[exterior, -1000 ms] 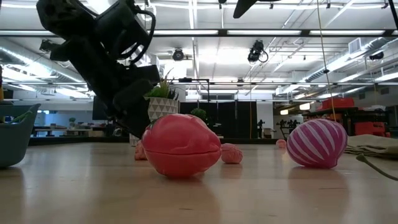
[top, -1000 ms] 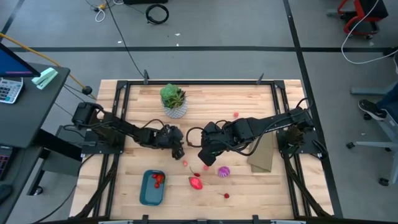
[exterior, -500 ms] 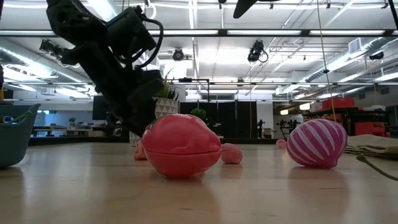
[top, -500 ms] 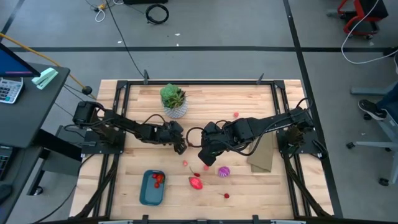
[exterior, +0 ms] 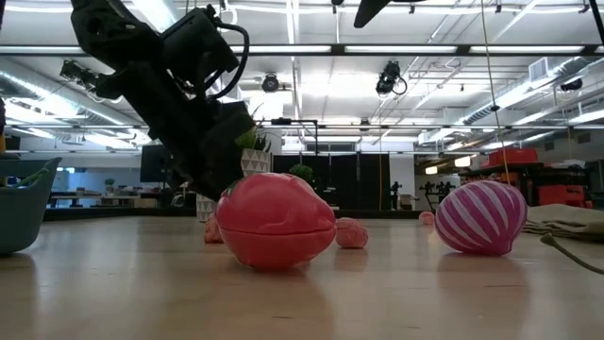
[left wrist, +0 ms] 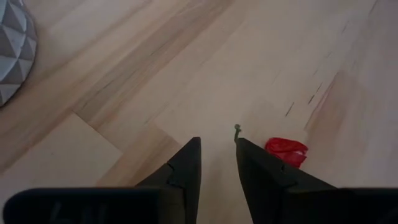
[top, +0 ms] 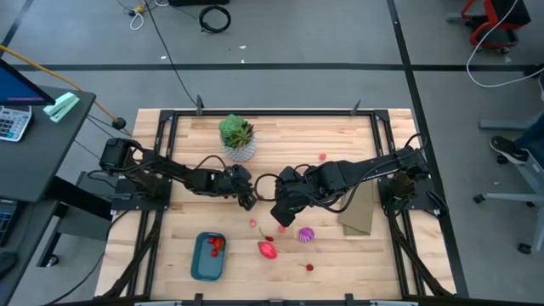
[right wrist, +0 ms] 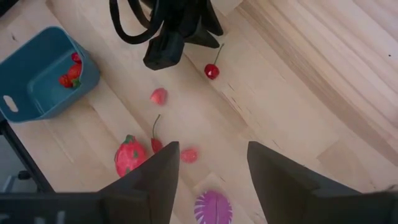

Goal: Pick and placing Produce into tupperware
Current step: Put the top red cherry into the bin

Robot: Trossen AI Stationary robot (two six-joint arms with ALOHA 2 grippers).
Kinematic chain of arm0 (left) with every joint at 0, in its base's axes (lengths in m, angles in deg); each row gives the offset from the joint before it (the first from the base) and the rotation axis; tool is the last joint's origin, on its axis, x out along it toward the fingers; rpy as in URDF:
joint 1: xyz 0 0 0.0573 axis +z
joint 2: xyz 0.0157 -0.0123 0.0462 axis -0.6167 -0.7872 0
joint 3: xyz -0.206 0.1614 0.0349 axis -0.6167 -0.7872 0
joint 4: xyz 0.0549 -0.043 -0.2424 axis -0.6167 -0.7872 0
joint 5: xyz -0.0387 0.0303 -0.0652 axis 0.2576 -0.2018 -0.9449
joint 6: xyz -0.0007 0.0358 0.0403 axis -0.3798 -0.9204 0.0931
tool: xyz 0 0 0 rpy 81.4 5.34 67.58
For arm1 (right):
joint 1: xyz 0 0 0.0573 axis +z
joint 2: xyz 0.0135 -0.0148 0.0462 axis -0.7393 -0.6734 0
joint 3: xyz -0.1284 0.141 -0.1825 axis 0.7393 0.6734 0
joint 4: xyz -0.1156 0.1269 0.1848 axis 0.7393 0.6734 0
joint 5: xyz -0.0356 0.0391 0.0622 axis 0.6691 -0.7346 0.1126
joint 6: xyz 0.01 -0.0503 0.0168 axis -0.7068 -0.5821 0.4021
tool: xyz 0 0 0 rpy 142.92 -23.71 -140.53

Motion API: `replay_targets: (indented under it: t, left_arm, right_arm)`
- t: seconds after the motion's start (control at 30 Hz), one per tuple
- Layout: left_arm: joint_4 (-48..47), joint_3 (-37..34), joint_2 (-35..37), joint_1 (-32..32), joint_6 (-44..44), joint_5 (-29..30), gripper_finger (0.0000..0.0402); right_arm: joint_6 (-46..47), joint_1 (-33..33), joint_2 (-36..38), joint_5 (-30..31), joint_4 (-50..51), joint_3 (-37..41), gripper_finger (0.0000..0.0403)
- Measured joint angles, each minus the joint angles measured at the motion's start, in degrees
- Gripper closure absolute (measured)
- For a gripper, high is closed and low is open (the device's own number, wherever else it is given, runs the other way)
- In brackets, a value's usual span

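Swinging away from the tupperware (top: 208,256) over the last second, the left gripper (left wrist: 217,146) now hangs, fingers narrow and empty, beside a cherry (left wrist: 286,151) on the surface. The right gripper (right wrist: 211,163) waits half open above the loose produce, so the cherry pick looks next.

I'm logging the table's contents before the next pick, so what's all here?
blue tray: one, teal-blue, near front left of the table
red pieces in tray: a few, red
loose small red pieces: several, red and pink, scattered mid-table
oval piece: one, red-pink, right of tray
ribbed ball: one, purple
potted plant: one, green in white pot, far side
tan folded cloth: one, right side
left gripper: slightly open, mid-table
right gripper: open, above loose produce
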Motion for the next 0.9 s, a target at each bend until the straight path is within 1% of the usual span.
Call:
replay_targets:
  t: [0.37,0.67,0.9]
  left_arm:
    - [2.01,-0.02,-0.02,-0.44,0.29,-0.02,0.0294]
    - [5.64,-0.04,-4.71,-0.68,1.45,0.0,0.0294]
    - [9.33,-0.04,-4.83,-0.27,1.46,-0.02,0.0294]
  right_arm:
    - [0.0,0.0,-0.02,0.02,0.01,0.0,0.0204]
    - [0.02,0.0,-0.02,0.04,0.0,0.0,0.0204]
    - [0.02,0.0,-0.02,0.07,0.0,0.0,0.0204]
